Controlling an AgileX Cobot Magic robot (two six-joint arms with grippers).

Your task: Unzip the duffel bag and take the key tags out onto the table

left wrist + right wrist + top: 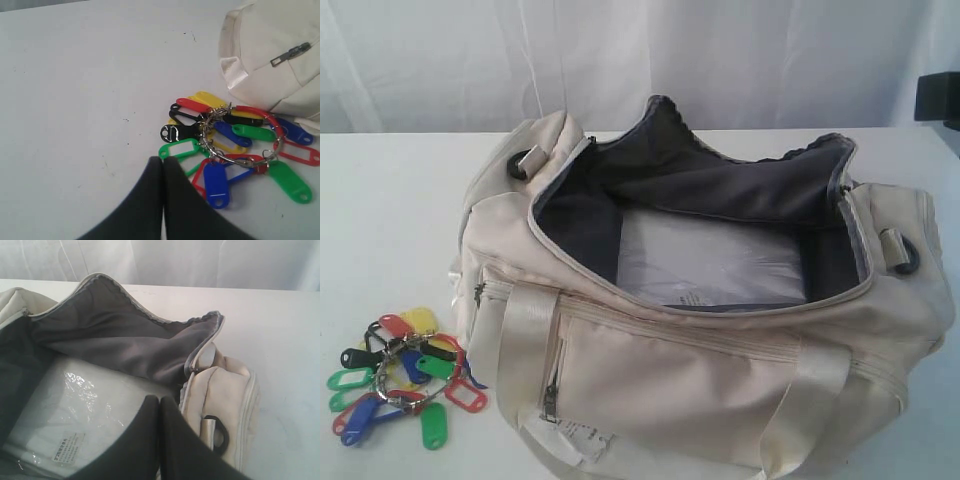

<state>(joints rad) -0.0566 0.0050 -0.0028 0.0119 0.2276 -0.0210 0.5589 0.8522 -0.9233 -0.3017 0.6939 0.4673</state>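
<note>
Beside the duffel bag [670,385]: the key tags [400,378] lie in a loose bunch on the table [390,190], close against the bag's end on the left arm's side and fully outside it, which is where the task wants them.
Key tags: red, green, blue, yellow and black plastic tags fan out from a metal ring [260,112]; they lie flat and spread, as a bunch does when it is set down and not held.
Duffel bag: its main zipper [720,308] is run open and the mouth gapes wide, with the far flap standing up so the dark grey lining [720,180] shows.
Inside the bag: only a plastic-wrapped insert [710,262] rests flat on the bottom; no tags are visible there.
Left gripper [162,159]: hangs over the table just beside the bunch on the side away from the bag, its fingers [150,190] pressed together and gripping nothing.
Right gripper [159,397]: hangs high, off toward the bag's other end, its fingers [145,435] also pressed together and empty.
Progress: judging by this layout, both steps look finished.
</note>
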